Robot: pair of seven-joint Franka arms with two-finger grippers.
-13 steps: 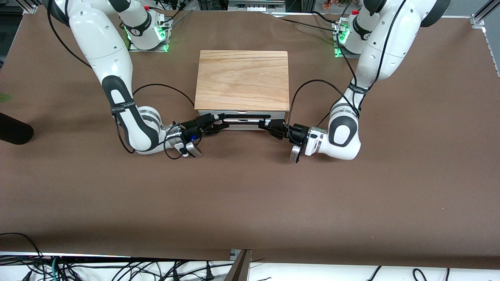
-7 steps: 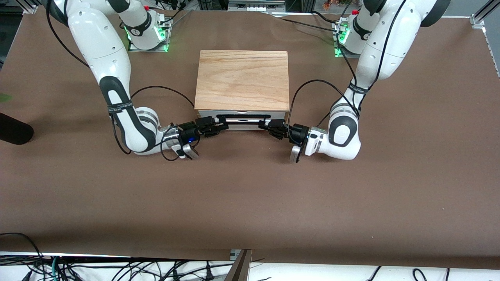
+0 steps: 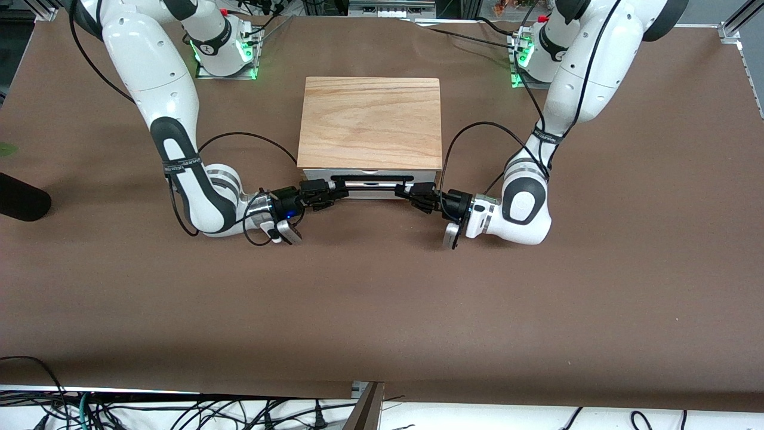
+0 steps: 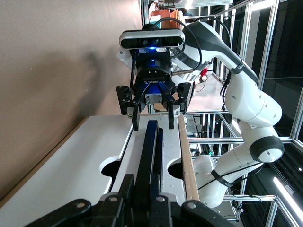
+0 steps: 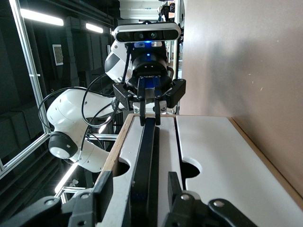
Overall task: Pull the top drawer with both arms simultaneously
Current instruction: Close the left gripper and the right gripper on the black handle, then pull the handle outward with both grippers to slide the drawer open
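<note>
The top drawer's white front [image 3: 427, 177] sits under the near edge of the pale oak box top [image 3: 370, 122] and looks closed. Its black bar handle shows in the left wrist view [image 4: 150, 142] and the right wrist view [image 5: 144, 156]. My left gripper [image 3: 404, 191] is at the handle's end toward the left arm. Its fingers [image 4: 128, 184] are shut on the bar. My right gripper [image 3: 341, 190] is at the handle's other end. It is open, with one finger [image 5: 102, 187] on each side of the bar and a gap showing.
The box stands mid-table on a brown cloth [image 3: 382, 310]. Both forearms lie low over the table in front of the drawer. A dark object [image 3: 21, 203] lies at the table edge toward the right arm's end. The arm bases [image 3: 230, 51] stand farther from the camera than the box.
The right arm's wrist and gripper have shifted slightly toward the right arm's end of the table. The left arm and the drawer have not moved.
</note>
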